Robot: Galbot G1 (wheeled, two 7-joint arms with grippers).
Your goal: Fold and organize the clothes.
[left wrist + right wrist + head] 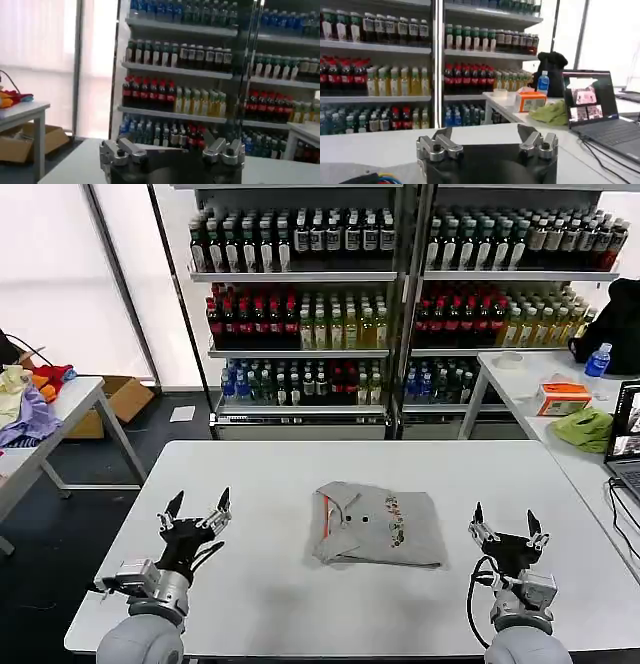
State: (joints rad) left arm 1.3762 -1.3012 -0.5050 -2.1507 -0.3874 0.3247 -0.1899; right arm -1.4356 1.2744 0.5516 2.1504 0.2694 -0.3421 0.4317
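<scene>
The light grey T-shirt [380,525] lies folded into a rough rectangle at the middle of the white table [270,474], its small coloured print facing up and a red strip showing at its left edge. My left gripper [198,511] stands open near the table's front left, fingers pointing level towards the shelves, well left of the shirt. At the front right my right gripper [508,520] is open too, a little right of the shirt. Both hold nothing. In the wrist views the left gripper [170,142] and the right gripper [487,134] have spread fingers with bare table between them.
Drink shelves [400,294] stand behind the table. A side table at the left carries a heap of garments [35,399]. The right table holds a lime-green cloth [584,427], an orange box [563,396], a blue bottle [597,360] and a laptop [626,434].
</scene>
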